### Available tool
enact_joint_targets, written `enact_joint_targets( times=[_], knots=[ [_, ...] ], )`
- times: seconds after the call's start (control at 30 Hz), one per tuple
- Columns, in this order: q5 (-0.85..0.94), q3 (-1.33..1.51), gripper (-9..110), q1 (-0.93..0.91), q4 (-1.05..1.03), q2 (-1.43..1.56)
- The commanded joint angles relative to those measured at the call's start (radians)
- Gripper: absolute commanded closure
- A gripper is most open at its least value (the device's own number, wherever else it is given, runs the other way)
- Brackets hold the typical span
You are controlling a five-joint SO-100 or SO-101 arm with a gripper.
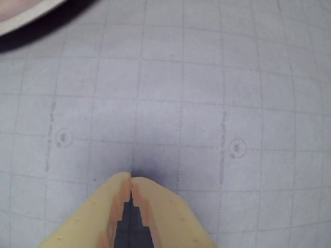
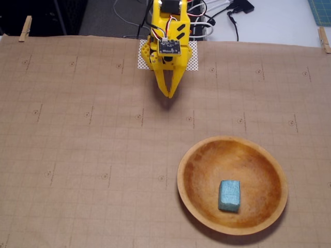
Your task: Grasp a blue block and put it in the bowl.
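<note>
The blue block (image 2: 229, 196) is a small teal-blue rectangle lying inside the wooden bowl (image 2: 192, 155), near its middle. The bowl sits at the lower right of the fixed view; only a slice of its pale rim (image 1: 23, 15) shows at the top left of the wrist view. My yellow gripper (image 2: 170, 94) hangs near the arm's base at the top centre, well away from the bowl, pointing down at the paper. Its fingers (image 1: 130, 179) touch at the tips and hold nothing. The block is out of the wrist view.
Brown gridded paper (image 2: 77, 144) covers the table, held by wooden clothespins (image 2: 25, 28) at the far corners. Cables (image 2: 217, 15) lie beside the arm and a white mesh pad (image 2: 192, 61) lies under it. A teal cutting mat (image 2: 320, 10) shows at the top right.
</note>
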State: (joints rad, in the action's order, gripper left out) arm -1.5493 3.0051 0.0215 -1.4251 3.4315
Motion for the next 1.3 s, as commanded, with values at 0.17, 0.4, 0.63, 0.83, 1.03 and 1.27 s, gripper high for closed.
enact_joint_targets(
  times=[0.17, 0.4, 0.63, 0.83, 1.03, 1.27],
  knots=[
    [0.008, 0.121, 105, -0.018, 0.117, 0.011],
    [0.008, 0.12, 105, -0.018, 0.115, 0.011],
    [0.008, 0.12, 105, -0.014, 0.117, 0.009],
    [0.008, 0.12, 105, -0.011, 0.117, 0.009],
    [0.008, 0.121, 105, -0.011, 0.117, 0.009],
    [0.008, 0.121, 105, -0.011, 0.117, 0.009]
  ],
)
